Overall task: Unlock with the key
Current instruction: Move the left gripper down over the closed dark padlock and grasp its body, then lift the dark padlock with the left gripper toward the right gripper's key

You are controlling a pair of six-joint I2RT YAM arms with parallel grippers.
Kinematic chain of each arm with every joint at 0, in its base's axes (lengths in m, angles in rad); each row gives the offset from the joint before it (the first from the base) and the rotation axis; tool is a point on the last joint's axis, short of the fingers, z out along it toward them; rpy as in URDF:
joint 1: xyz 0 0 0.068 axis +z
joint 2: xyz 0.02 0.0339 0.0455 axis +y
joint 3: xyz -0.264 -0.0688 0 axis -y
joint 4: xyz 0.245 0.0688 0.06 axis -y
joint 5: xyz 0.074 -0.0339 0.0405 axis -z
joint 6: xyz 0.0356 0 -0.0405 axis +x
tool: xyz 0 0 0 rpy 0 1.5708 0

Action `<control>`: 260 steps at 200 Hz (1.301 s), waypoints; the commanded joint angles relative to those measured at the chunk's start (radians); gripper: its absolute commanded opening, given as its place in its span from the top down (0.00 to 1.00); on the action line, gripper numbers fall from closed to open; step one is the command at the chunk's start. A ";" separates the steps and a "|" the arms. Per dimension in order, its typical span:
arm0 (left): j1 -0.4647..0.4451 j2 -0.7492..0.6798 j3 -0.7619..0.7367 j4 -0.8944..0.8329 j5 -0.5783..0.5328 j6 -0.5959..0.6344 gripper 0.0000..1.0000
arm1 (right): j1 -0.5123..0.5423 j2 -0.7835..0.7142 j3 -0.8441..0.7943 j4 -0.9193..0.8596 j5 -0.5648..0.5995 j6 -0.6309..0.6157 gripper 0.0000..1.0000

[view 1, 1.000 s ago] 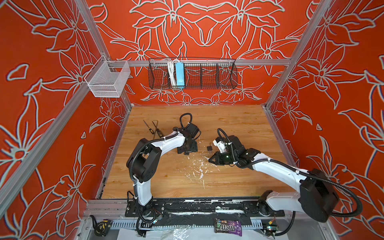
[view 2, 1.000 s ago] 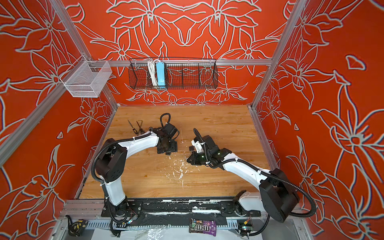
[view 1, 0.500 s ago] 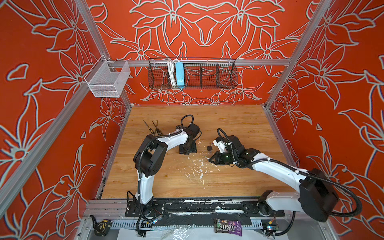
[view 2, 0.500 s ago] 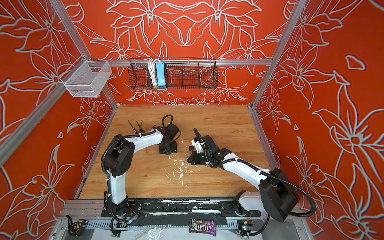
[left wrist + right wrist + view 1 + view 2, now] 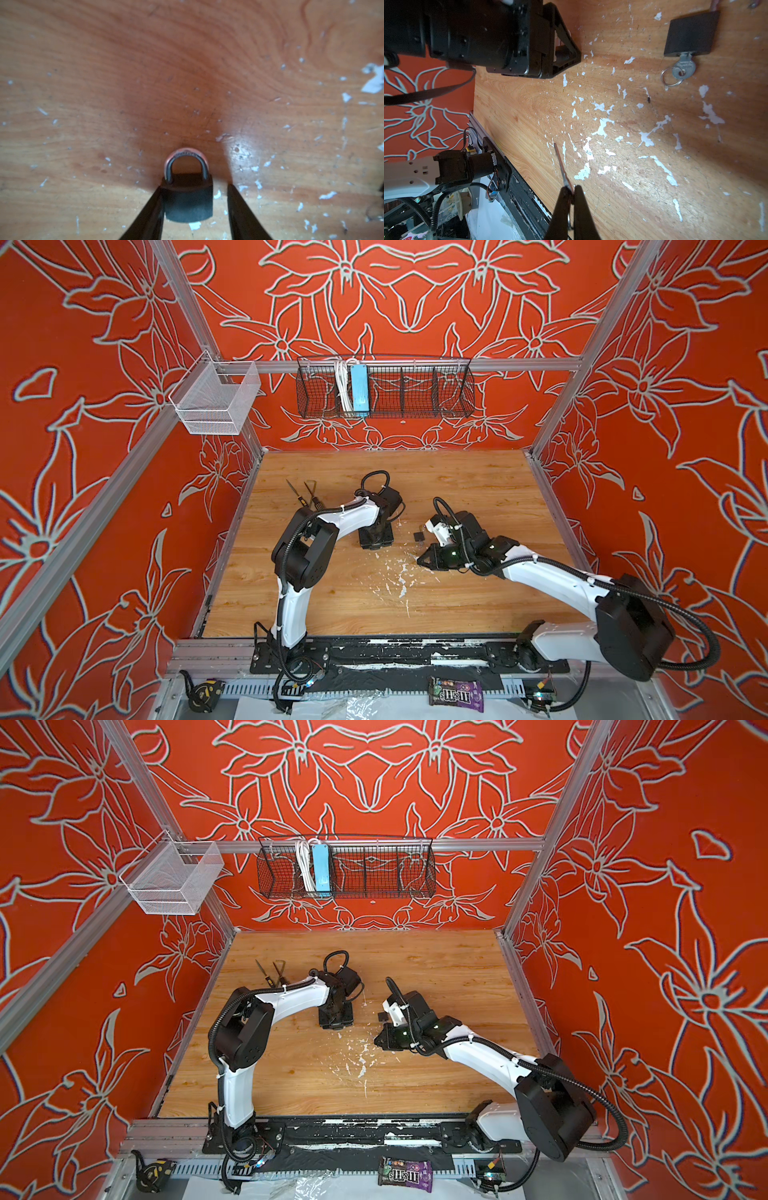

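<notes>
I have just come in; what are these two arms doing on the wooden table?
The left tool is down on the table, open around a small dark padlock. One side touches the lock's body and the other stands apart, so nothing is gripped yet. The right tool is shut on a thin metal piece, probably a key seen from its edge. A second padlock lies nearby with a key in it.
</notes>
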 commanded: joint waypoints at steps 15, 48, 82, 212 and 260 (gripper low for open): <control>-0.013 0.039 -0.011 -0.056 -0.031 -0.042 0.56 | 0.004 0.000 0.008 0.008 0.007 -0.012 1.00; -0.013 0.038 -0.010 -0.059 -0.041 -0.050 0.62 | 0.004 -0.006 0.009 0.010 0.009 -0.012 1.00; -0.013 0.019 -0.013 -0.054 -0.038 -0.058 0.68 | 0.003 -0.012 0.013 0.004 0.011 -0.016 1.00; -0.035 -0.375 -0.256 0.157 0.044 -0.281 0.92 | 0.054 -0.043 0.043 -0.021 0.083 0.054 1.00; -0.070 -0.548 -0.386 0.283 0.059 -0.444 0.98 | 0.166 -0.022 0.017 0.134 0.225 0.184 1.00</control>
